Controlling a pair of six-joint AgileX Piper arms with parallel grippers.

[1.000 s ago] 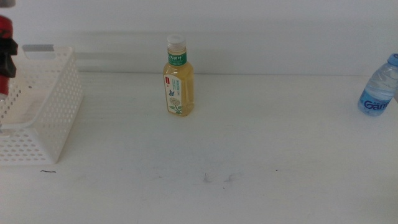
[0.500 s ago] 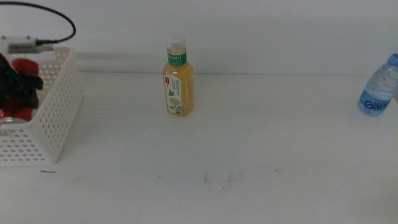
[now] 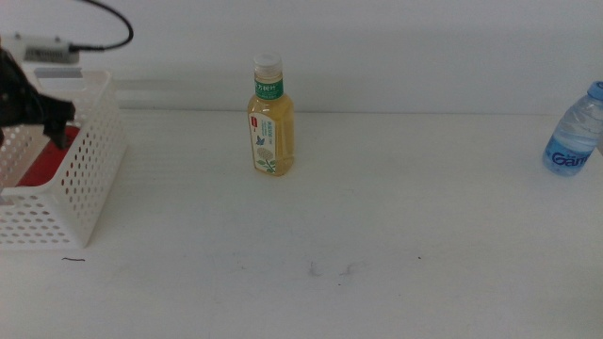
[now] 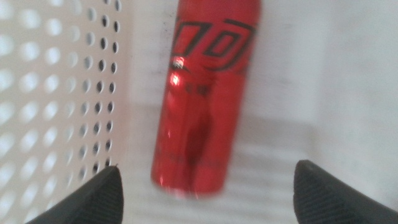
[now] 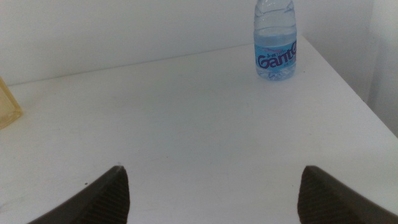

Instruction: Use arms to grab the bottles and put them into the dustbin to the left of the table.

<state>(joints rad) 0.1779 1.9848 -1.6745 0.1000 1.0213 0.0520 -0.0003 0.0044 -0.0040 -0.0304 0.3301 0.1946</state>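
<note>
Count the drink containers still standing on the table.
2: the tea bottle mid-table at the back, the water bottle at the far right edge. The red can lies inside the dustbin.

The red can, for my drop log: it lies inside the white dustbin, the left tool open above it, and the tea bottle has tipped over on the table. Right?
One error: the tea bottle stands upright on the table, as the middle view shows. The rest holds: the red can lies inside the white dustbin, with the left tool open above it.
</note>
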